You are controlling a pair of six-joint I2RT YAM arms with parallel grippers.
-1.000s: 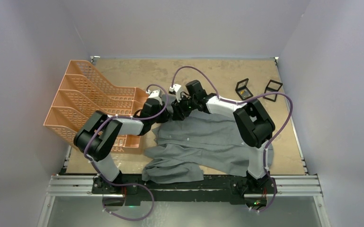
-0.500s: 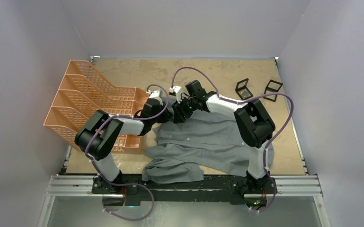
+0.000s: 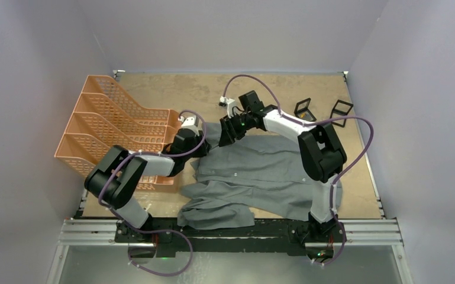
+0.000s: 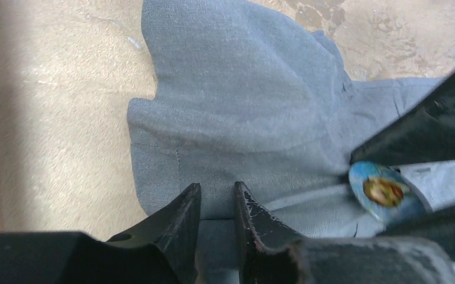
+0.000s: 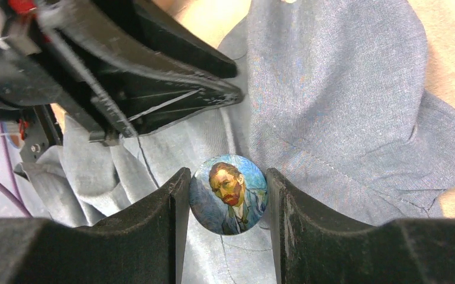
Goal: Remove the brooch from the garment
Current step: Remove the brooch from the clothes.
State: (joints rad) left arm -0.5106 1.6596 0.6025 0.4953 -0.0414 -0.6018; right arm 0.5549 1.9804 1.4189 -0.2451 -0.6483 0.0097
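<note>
Right wrist view: my right gripper (image 5: 226, 180) is clamping the brooch (image 5: 229, 194), left gripper (image 4: 216, 198) pinching the shirt (image 4: 242, 118); yanking could tear cloth.

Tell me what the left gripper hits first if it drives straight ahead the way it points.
The garment: its grey cloth lies right at the tips of the left gripper and fills the line ahead. The brooch sits aside of that line. Depth is hard to judge.

Obs: garment (image 3: 260, 171), grey collared shirt, lies crumpled at centre of top view. The brooch (image 5: 228, 195), round, bearded-man portrait on blue, sits against its fabric, lower centre of right wrist view.
</note>
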